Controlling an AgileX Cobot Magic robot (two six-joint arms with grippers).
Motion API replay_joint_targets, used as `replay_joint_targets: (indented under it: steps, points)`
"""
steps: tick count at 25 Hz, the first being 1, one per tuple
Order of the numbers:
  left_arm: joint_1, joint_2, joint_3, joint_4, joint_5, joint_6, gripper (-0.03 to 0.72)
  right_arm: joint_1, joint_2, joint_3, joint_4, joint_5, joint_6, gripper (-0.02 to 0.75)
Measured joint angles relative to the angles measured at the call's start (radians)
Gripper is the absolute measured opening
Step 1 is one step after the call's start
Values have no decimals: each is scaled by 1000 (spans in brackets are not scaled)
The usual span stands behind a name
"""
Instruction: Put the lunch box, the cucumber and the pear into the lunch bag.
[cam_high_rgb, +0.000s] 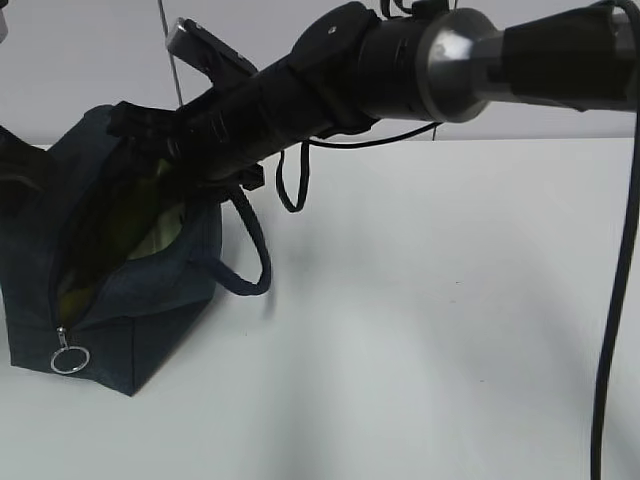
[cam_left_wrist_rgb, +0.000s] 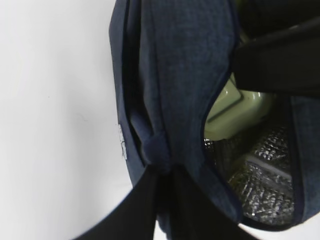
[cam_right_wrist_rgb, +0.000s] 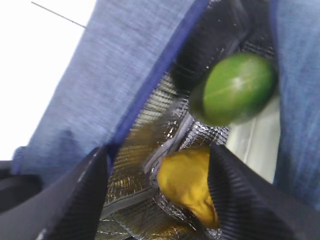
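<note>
The right gripper (cam_right_wrist_rgb: 160, 195) is seen spread open inside the lunch bag (cam_high_rgb: 150, 330); pear (cam_right_wrist_rgb: 187, 182), cucumber (cam_right_wrist_rgb: 235, 87) and lunch box (cam_left_wrist_rgb: 232, 112) are found within it. The left gripper is shut, pinching the bag's edge.

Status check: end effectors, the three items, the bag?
Right end effector open inside lunch bag. Pear, cucumber, lunch box all inside. Left end effector pinching bag's edge. Zipper open.
</note>
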Motion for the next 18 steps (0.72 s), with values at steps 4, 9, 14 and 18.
replay_joint_targets:
  steps: [4,9,14,18]
  points:
    - [0,0,0,0,0,0,3,0,-35,0,-7,-8,-35,498]
    - [0,0,0,0,0,0,3,0,-99,0,-94,-38,-43,465]
    - [0,0,0,3,1,0,3,0,-151,0,-332,-38,64,396]
    - [0,0,0,3,-2,0,3,0,-162,0,-520,45,182,348]
